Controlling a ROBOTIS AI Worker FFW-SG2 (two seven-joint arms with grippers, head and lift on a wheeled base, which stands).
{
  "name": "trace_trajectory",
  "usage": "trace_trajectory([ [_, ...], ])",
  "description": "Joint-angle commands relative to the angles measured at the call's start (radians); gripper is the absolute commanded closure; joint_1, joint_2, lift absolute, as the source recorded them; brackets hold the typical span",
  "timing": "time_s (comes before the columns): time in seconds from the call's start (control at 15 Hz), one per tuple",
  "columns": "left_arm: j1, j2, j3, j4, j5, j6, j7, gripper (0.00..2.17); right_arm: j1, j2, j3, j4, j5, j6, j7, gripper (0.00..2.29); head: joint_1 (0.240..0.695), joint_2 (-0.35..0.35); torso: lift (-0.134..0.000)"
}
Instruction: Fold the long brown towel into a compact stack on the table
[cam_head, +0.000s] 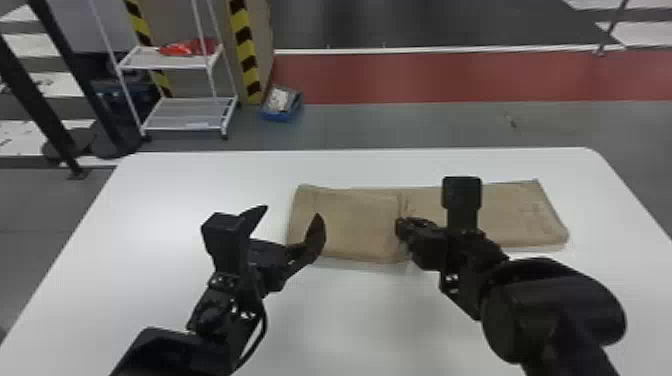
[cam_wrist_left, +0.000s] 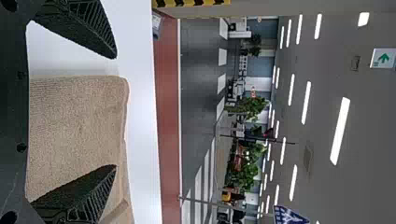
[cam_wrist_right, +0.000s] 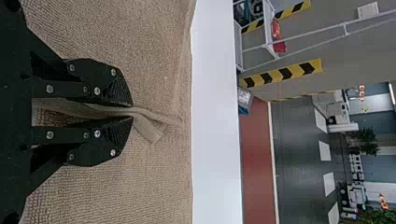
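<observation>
White worktop (cam_head: 165, 190) spreads widest before us. Over it, our right arm (cam_head: 555, 300) comes in from the bottom edge on the right and angles forward and inward, while our left arm (cam_head: 165, 350) enters from the bottom edge on the left, leaning forward and a little inward. The brown towel (cam_head: 350, 225) lies lengthwise from side to side across the worktop, its left part doubled over into a thicker section. Our left end effector (cam_head: 292, 211) stands wide open at the towel's left end, nothing held, one finger over the cloth and the other out past its edge; we cannot tell whether it touches. Our right end effector (cam_head: 399, 225) is at the inner edge of that doubled section, nearly closed, with a thin ridge of towel (cam_wrist_right: 126, 110) pinched between its fingertips
</observation>
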Motion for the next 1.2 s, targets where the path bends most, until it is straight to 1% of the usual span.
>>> trace_trajectory([
  [0.0, -0.003, 0.000, -0.001, 0.001, 0.000, 0.003, 0.001, 0.04, 0.001, -0.003, 0.004, -0.005, 0.002, -0.032, 0.000, 0.97, 0.695, 0.051, -0.121],
  [0.2, -0.013, 0.000, 0.002, 0.009, 0.000, 0.003, 0.001, 0.04, 0.003, -0.006, 0.012, -0.021, 0.008, -0.057, 0.001, 0.97, 0.695, 0.050, -0.121],
  [0.27, -0.018, 0.000, 0.003, 0.011, 0.000, 0.003, 0.003, 0.04, 0.003, -0.011, 0.022, -0.038, 0.025, -0.057, 0.012, 0.97, 0.695, 0.052, -0.121],
  [0.4, -0.023, -0.002, 0.009, 0.009, 0.005, 0.003, 0.003, 0.04, 0.010, -0.012, 0.015, -0.110, 0.058, -0.051, 0.058, 0.97, 0.695, 0.057, -0.121],
  [0.47, -0.023, 0.000, 0.012, 0.009, 0.005, 0.003, 0.003, 0.04, 0.015, -0.014, -0.016, -0.140, 0.060, -0.038, 0.084, 1.17, 0.695, 0.063, -0.121],
  [0.53, -0.023, 0.000, 0.015, 0.006, 0.005, 0.003, 0.003, 0.04, 0.013, -0.017, -0.057, -0.161, 0.058, -0.014, 0.101, 1.21, 0.695, 0.068, -0.121],
  [0.6, -0.021, 0.000, 0.025, 0.003, 0.010, 0.003, 0.003, 0.04, 0.007, -0.021, -0.113, -0.184, 0.057, 0.011, 0.133, 1.21, 0.695, 0.068, -0.121],
  [0.67, -0.020, 0.000, 0.034, 0.000, 0.016, 0.003, 0.003, 0.04, 0.007, -0.034, -0.174, -0.196, 0.054, 0.020, 0.173, 1.21, 0.695, 0.062, -0.121],
  [0.73, -0.020, 0.000, 0.045, 0.000, 0.019, 0.000, 0.003, 0.04, 0.007, -0.055, -0.231, -0.201, 0.041, 0.035, 0.196, 1.21, 0.695, 0.039, -0.121],
  [0.8, -0.020, 0.000, 0.051, -0.002, 0.023, 0.000, 0.003, 0.04, 0.004, -0.080, -0.291, -0.201, 0.026, 0.051, 0.224, 1.21, 0.695, 0.024, -0.121],
  [0.87, -0.020, 0.000, 0.051, -0.003, 0.026, 0.000, 0.003, 0.04, -0.007, -0.109, -0.326, -0.187, 0.026, 0.078, 0.250, 1.21, 0.695, 0.003, -0.121],
  [0.93, -0.020, 0.000, 0.048, -0.005, 0.026, 0.000, 0.003, 0.04, -0.008, -0.136, -0.334, -0.152, 0.026, 0.081, 0.255, 1.21, 0.695, -0.017, -0.121],
  [1.0, -0.020, 0.000, 0.038, -0.005, 0.025, 0.003, 0.001, 0.04, -0.011, -0.152, -0.335, -0.109, 0.029, 0.081, 0.267, 1.21, 0.695, -0.060, -0.121],
  [1.13, -0.020, 0.000, 0.025, -0.002, 0.020, 0.003, 0.003, 0.04, -0.011, -0.146, -0.334, -0.080, 0.035, 0.075, 0.276, 1.21, 0.695, -0.098, -0.121],
])
